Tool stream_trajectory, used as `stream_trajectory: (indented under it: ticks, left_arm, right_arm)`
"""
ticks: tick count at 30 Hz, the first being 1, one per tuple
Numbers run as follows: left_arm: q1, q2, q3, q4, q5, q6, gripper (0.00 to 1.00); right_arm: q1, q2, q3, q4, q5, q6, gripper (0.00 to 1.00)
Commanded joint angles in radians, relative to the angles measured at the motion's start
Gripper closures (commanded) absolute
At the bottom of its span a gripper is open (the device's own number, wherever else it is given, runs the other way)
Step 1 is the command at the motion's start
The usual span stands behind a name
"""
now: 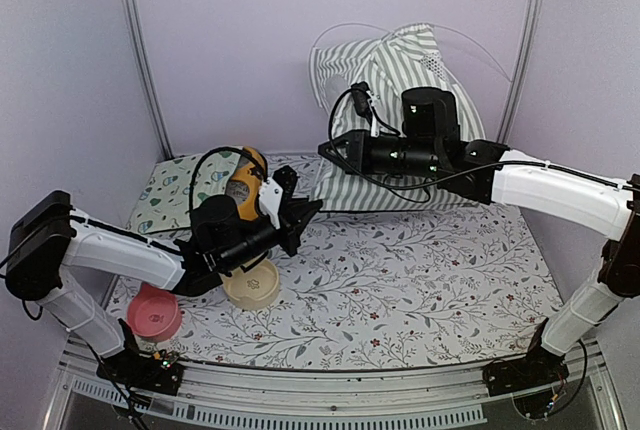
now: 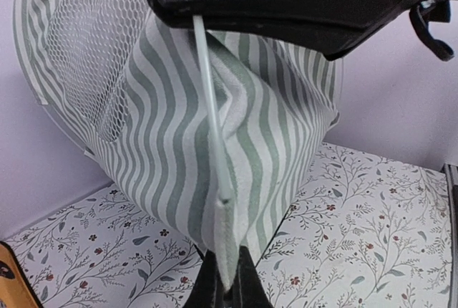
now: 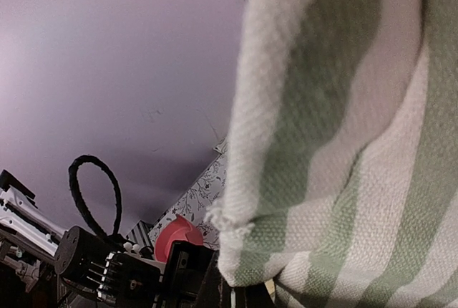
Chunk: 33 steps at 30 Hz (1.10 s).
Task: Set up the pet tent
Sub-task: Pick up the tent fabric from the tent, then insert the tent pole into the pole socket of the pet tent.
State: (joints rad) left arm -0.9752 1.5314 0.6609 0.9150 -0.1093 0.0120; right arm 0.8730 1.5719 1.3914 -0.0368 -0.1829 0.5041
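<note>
The pet tent (image 1: 400, 75), grey-green and white striped with a lace panel, stands slumped at the back of the table. In the left wrist view its fabric (image 2: 215, 129) hangs in front of me, and a thin white pole (image 2: 212, 107) runs down into a sleeve at a bottom corner. My left gripper (image 2: 230, 288) is shut on that corner's hem; from above this gripper (image 1: 314, 209) sits left of the tent. My right gripper (image 1: 326, 148) is higher up, shut on the tent's edge where the pole comes out. In the right wrist view, striped cloth (image 3: 343, 150) covers the right gripper (image 3: 240, 299).
A pink bowl (image 1: 153, 315) and a cream bowl (image 1: 252, 285) sit near the front left. A yellow object (image 1: 246, 175) and a cream mat with teal shapes (image 1: 165, 190) lie behind my left arm. A floral cloth (image 1: 420, 280) covers the table. Metal frame posts (image 1: 140, 50) flank the back wall.
</note>
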Motion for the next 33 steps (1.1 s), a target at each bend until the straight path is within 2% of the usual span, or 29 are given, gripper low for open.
stream_trajectory:
  ticks: [1, 20, 33]
  left_arm:
    - [-0.006, -0.044, 0.000, 0.031, 0.000, 0.006, 1.00]
    - [-0.008, -0.062, -0.003, 0.005, 0.038, 0.032, 1.00]
    - [-0.007, -0.050, 0.026, -0.038, 0.053, 0.030, 1.00]
  right_arm:
    - [-0.027, -0.021, -0.025, 0.009, 0.067, 0.006, 1.00]
    - [-0.027, -0.017, -0.007, -0.002, 0.159, -0.008, 1.00]
    - [-0.020, 0.019, 0.009, 0.000, 0.074, -0.023, 1.00]
